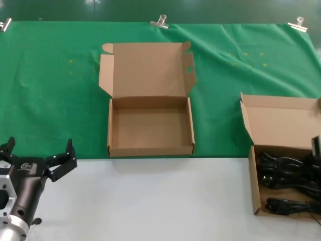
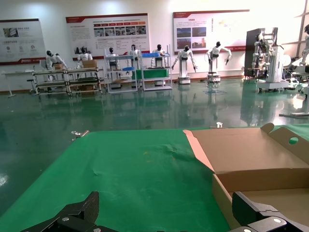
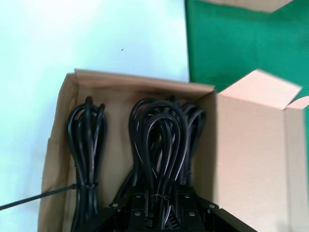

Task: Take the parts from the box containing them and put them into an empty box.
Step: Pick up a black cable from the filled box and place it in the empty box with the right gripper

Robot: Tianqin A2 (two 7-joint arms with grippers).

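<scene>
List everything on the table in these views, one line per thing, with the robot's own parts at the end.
Empty box: one, brown cardboard, lid open, on the green cloth at table centre.
Box of cords: one, brown cardboard, lid open, at the table's right edge, on the white surface.
Cord bundles: at least two, black, coiled and tied, inside the right box; the exact count is hidden.
Green cloth: one, covering the far part of the table.
Clips: three in view, metal, along the cloth's far edge.
White surface: the near part of the table.
Left hand: black, open, raised at the near left, holding nothing.
Right hand: black, down in the right box over the middle bundle.
</scene>
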